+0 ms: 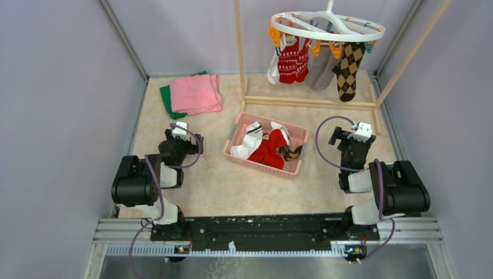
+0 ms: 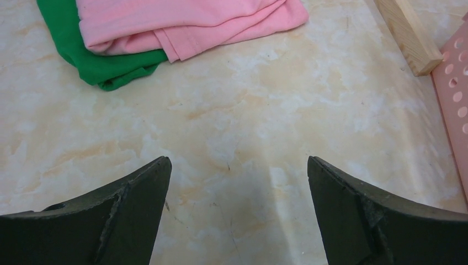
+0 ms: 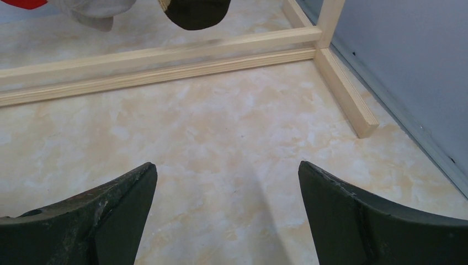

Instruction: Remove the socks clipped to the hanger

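Note:
The round white hanger (image 1: pixel 302 26) with orange and teal clips hangs at the top of the wooden rack. Clipped to it are a red sock with white pattern (image 1: pixel 292 59), a grey sock (image 1: pixel 321 74) and a brown argyle sock (image 1: pixel 347 71); the tips of the grey sock (image 3: pixel 96 11) and the argyle sock (image 3: pixel 197 14) show in the right wrist view. My left gripper (image 1: pixel 179 129) (image 2: pixel 237 163) is open and empty over the table, left of the basket. My right gripper (image 1: pixel 361 130) (image 3: pixel 227 168) is open and empty, near the rack's front right corner.
A pink basket (image 1: pixel 297 135) in the middle holds a white sock with black stripes (image 1: pixel 249 140), a red sock (image 1: pixel 268 148) and a brown one (image 1: pixel 290 152). Folded pink cloth (image 1: pixel 195 93) on green cloth (image 1: pixel 166 100) lies at the back left. The wooden rack base (image 3: pixel 165 61) runs across the back.

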`<action>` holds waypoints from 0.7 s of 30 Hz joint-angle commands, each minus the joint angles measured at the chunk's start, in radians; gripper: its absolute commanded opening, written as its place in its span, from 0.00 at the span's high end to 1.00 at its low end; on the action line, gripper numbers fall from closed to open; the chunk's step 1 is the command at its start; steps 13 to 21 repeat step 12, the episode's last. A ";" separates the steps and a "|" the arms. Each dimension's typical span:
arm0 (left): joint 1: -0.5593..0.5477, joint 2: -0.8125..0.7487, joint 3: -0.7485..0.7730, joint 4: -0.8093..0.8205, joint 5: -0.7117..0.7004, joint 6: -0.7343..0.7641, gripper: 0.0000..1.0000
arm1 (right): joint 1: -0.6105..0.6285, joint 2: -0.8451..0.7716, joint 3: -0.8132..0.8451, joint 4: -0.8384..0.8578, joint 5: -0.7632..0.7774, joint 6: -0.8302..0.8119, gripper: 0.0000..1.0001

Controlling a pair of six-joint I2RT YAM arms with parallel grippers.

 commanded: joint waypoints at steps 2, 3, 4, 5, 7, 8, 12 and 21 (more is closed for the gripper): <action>-0.010 -0.015 0.020 0.025 -0.010 0.011 0.01 | -0.004 -0.016 -0.003 0.019 -0.021 0.014 0.01; -0.012 -0.013 0.024 0.020 -0.014 0.013 0.01 | -0.004 -0.016 -0.003 0.020 -0.022 0.014 0.01; -0.014 -0.010 0.027 0.016 -0.019 0.015 0.01 | -0.003 -0.016 -0.004 0.019 -0.021 0.015 0.01; -0.021 -0.007 0.036 0.004 -0.028 0.020 0.01 | -0.004 -0.016 -0.003 0.020 -0.022 0.014 0.01; -0.040 -0.006 0.046 -0.013 -0.056 0.032 0.01 | -0.003 -0.016 -0.003 0.019 -0.022 0.015 0.01; -0.043 -0.007 0.044 -0.012 -0.058 0.032 0.01 | -0.003 -0.016 -0.003 0.019 -0.022 0.015 0.01; -0.042 -0.017 0.029 0.006 -0.057 0.029 0.01 | -0.003 -0.016 -0.003 0.019 -0.022 0.014 0.01; -0.042 -0.017 0.029 0.006 -0.057 0.029 0.01 | -0.003 -0.016 -0.003 0.019 -0.022 0.014 0.01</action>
